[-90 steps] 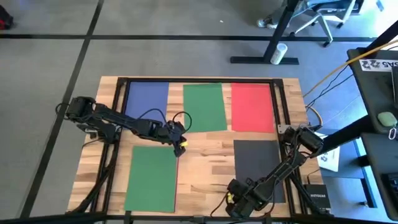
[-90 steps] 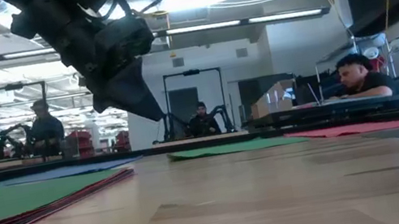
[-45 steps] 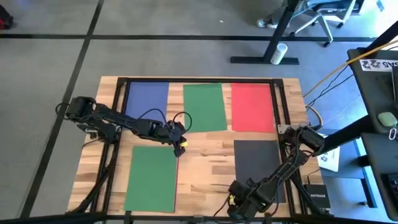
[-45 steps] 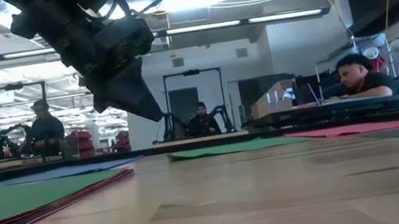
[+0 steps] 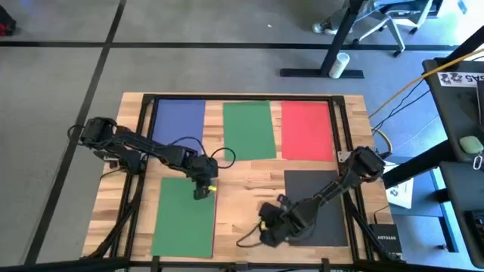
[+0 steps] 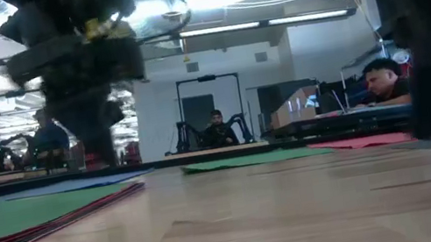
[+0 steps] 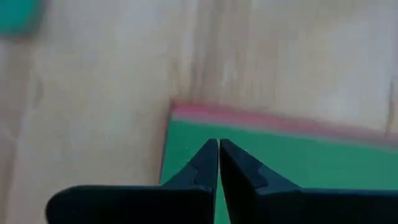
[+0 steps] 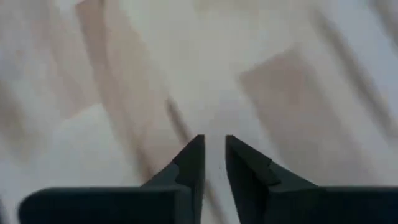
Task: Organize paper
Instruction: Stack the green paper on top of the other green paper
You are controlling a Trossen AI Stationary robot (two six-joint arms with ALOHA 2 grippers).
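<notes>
Blue (image 5: 179,119), green (image 5: 249,130) and red (image 5: 307,130) sheets of paper lie flat in a row along the far side. A dark grey sheet (image 5: 314,198) lies near right. Near left is a stack topped by a green sheet (image 5: 181,219), with a red sheet's edge (image 7: 280,121) showing under it. My left gripper (image 5: 203,189) is shut and points down over the stack's far right corner (image 7: 186,134). My right gripper (image 5: 266,229) hovers over bare wood between stack and grey sheet, its fingers a narrow gap apart (image 8: 214,142). My left gripper's shut fingertips (image 7: 210,149) stand over the top green sheet just inside its far right corner, coming from above. Whether they touch the sheet I cannot tell.
Black frame bars (image 5: 144,136) run along the table's left, far and right sides. Bare wood (image 5: 249,189) lies open in the middle of the table. Cables trail from both arms. People sit in the room beyond the far edge (image 6: 387,82).
My left gripper has swung toward the near edge and down, from beside the stack to over its far right corner. My right gripper has moved from the near edge toward the table's left and a little farther in. The sheets have stayed in place.
</notes>
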